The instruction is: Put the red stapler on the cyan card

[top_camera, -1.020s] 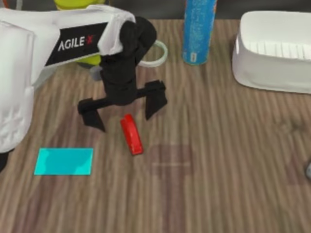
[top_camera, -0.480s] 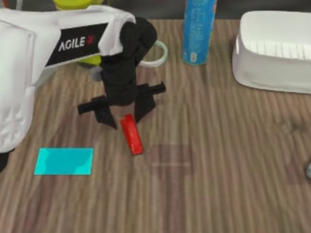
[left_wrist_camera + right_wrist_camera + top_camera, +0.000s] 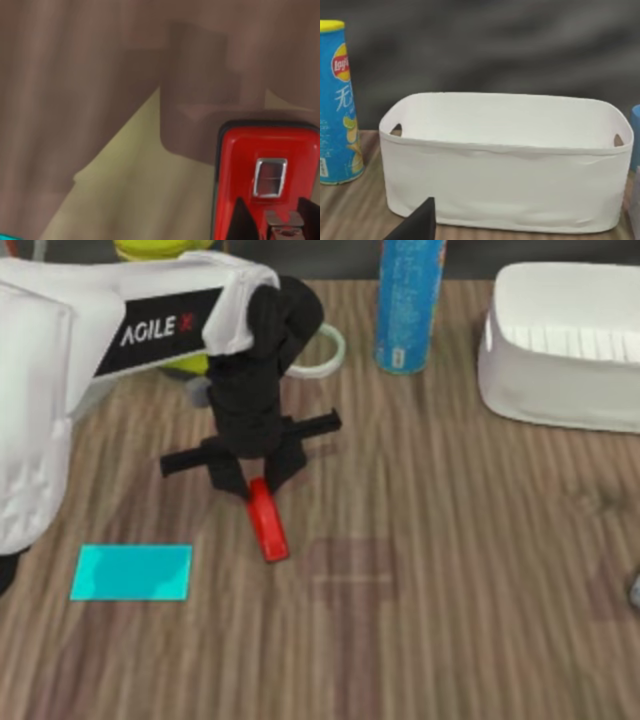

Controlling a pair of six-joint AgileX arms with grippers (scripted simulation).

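The red stapler [image 3: 268, 525] lies on the wood table, left of centre, angled with its far end under my left gripper [image 3: 257, 472]. That gripper is shut on the stapler's far end, one black finger on each side. In the left wrist view the stapler [image 3: 265, 170] fills the space between the dark fingers [image 3: 243, 222]. The cyan card [image 3: 131, 572] lies flat to the left of the stapler and nearer the front edge; a sliver of the card [image 3: 6, 237] shows in the left wrist view. My right arm [image 3: 635, 590] is parked at the table's right edge.
A tall blue chips can [image 3: 408, 300] stands at the back centre. A white basket [image 3: 565, 350] sits at the back right, facing the right wrist camera [image 3: 505, 160]. A yellow-green object [image 3: 160, 250] and a pale ring [image 3: 322, 350] lie behind the left arm.
The left gripper's fingers have closed from wide apart onto the stapler's far end. The stapler's near end has shifted slightly to the left.
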